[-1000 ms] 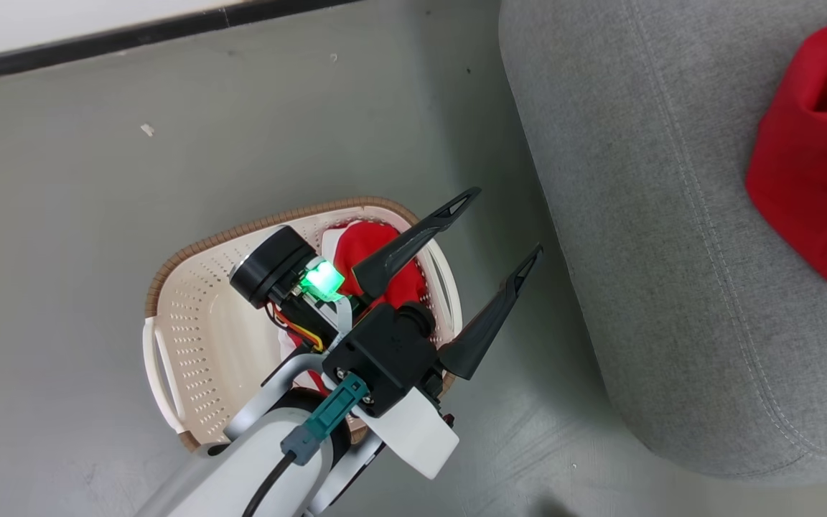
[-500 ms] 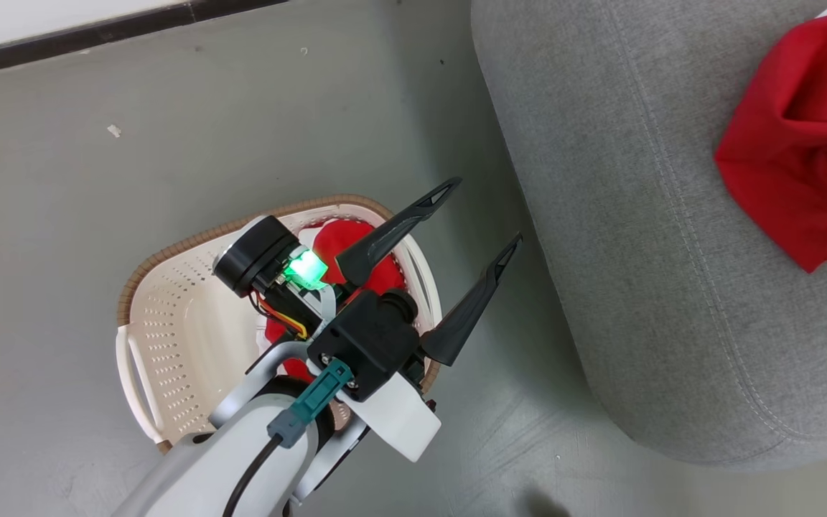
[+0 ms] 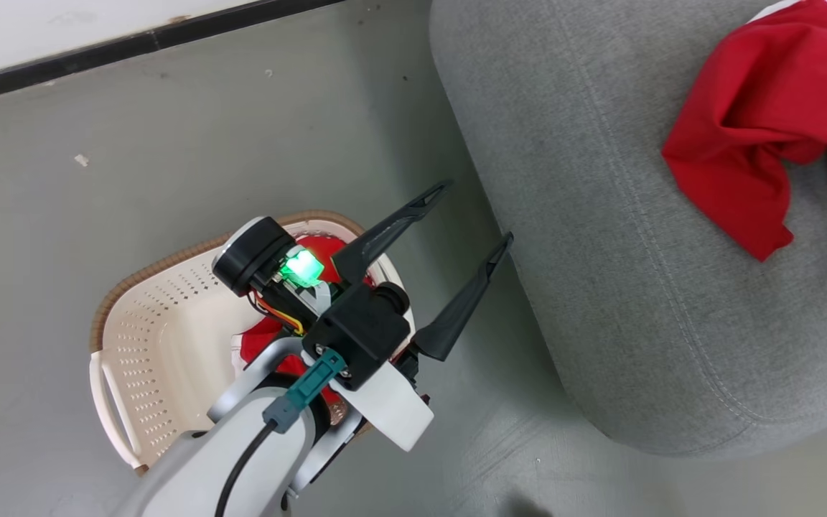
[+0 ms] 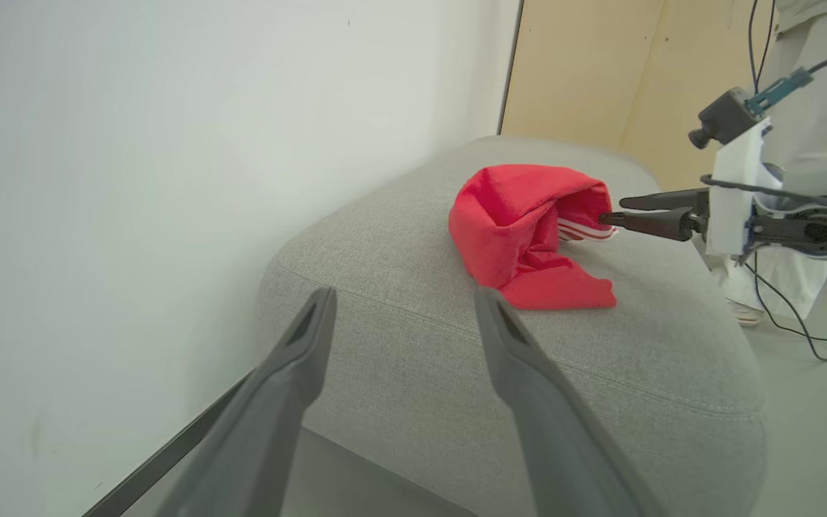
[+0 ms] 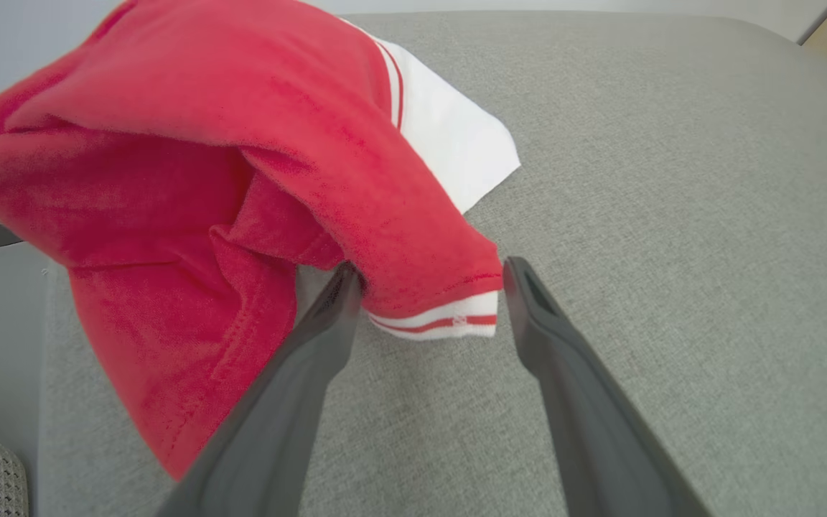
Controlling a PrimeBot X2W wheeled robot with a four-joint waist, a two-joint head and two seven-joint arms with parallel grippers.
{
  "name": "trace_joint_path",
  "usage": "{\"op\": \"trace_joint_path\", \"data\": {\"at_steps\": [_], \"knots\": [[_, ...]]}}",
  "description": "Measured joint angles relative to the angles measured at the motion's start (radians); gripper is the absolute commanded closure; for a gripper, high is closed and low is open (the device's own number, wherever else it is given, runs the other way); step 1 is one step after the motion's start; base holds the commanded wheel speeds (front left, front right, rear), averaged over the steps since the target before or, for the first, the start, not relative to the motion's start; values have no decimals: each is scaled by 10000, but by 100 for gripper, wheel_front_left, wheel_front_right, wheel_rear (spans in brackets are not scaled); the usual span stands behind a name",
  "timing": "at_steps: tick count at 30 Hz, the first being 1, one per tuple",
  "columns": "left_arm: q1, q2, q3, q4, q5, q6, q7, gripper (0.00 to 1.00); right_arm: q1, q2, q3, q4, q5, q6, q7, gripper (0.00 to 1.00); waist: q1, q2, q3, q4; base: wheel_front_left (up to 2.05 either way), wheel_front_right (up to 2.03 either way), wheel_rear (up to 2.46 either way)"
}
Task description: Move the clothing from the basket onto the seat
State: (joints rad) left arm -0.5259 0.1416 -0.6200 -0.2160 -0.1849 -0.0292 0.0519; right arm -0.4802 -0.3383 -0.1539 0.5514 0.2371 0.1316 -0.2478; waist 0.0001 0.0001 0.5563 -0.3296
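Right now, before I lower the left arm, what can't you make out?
- Head view: the left gripper and its arm cover the basket's middle, so how much clothing lies there is hidden.
- Head view: the red garment on the sofa is cut off by the top and right edges.
- Right wrist view: fabric hides whether the cuff touches the right gripper.

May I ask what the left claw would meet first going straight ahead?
Probably the seat, at its near side: the left claw points there, the red clothing lying farther on; depth is unclear.
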Motion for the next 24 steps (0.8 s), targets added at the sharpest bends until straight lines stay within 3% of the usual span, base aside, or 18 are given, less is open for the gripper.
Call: {"op": "trace_joint_path", "data": {"at_steps": [13,24], "knots": [[114,318,646,376,-174,117,-299,0,1326,167,245,-1887,84,0,0,0,0,0,-443,-682,0,0,0],[762,658,1724,723,-255,807,-874,0,822,295,1250,-3243,-109,0,-2,0,0,0,-1109,-780,0,0,0]]}}
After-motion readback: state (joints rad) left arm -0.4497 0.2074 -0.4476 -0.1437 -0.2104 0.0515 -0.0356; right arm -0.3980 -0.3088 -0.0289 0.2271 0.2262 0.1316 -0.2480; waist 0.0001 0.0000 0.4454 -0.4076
